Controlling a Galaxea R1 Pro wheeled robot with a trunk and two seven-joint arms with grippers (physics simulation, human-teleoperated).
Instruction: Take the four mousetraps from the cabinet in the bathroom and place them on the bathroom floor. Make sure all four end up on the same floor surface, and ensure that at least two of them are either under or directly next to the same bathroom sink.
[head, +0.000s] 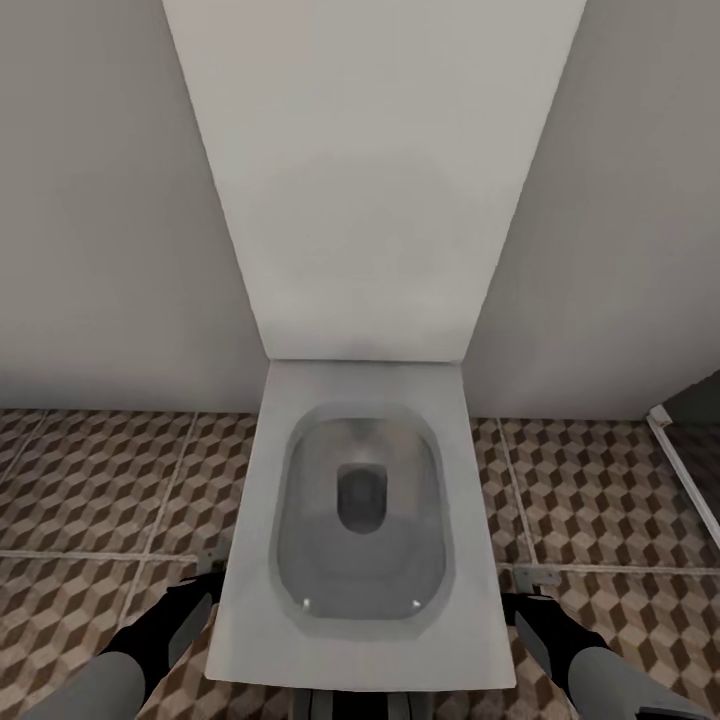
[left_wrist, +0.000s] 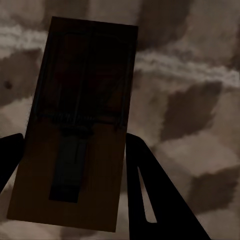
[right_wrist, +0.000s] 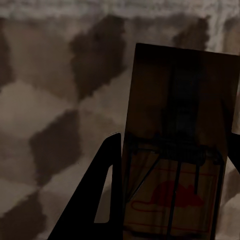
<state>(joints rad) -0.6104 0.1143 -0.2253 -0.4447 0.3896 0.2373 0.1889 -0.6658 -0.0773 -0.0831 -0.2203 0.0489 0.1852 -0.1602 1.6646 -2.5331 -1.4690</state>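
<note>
Facing a white toilet (head: 365, 520) with its lid raised against the grey wall (head: 100, 220), the robot holds both arms low, one on each side of the bowl. On the left, the left gripper (head: 205, 578) sits just beside the toilet's near left corner, above the bathroom floor (head: 90, 480) with its brown, beige and grey cube-patterned tiles. From the left wrist, a flat dark-brown mousetrap (left_wrist: 80, 125) stands clamped between the two dark fingers (left_wrist: 150, 195), its wire spring and bar facing the camera, with blurred tiles behind it. In the middle, the open bowl shows grey water and a dark drain. On the right, the right gripper (head: 530, 585) sits near the toilet's near right corner over the same tiling. From the right wrist, its fingers (right_wrist: 100, 200) grip a second mousetrap (right_wrist: 180, 150), with a red mouse print visible on its wood. At the far right, a pale frame edge (head: 685, 470) runs along the floor.
</note>
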